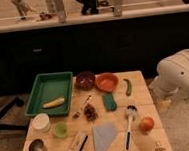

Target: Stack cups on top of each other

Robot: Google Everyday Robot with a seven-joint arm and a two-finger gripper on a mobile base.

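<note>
- The gripper [164, 102] hangs off the white arm [181, 74] just past the worktop [143, 98] edge, on the picture's right. It isn't over the worktop, and I honestly can't tell whether it's open or closed.
- There are two cups, not stacked, both at the corner of the worktop farthest from the gripper.
- One is the green cup [60, 129], standing upright.
- The other is the silver cup [36, 147], a bit farther from the gripper still and nearer the front edge. It's close to the green one but not touching.
- One white round tub [41, 122] sits just beside the green cup, on the side away from the gripper.
- There are two bowls at the back: the orange bowl [106, 81], and the dark brown bowl [85, 80] right next to it on the side away from the gripper.
- One green tray [43, 78] sits beyond the bowls, with one yellow thing [54, 102] lying in it.
- Closest to the gripper are one reddish fruit [147, 123], one long green veggie [127, 86] and one white-handled utensil [128, 124].
- Mid-worktop there's one green sponge [109, 101] and one grey cloth [104, 138].
</note>
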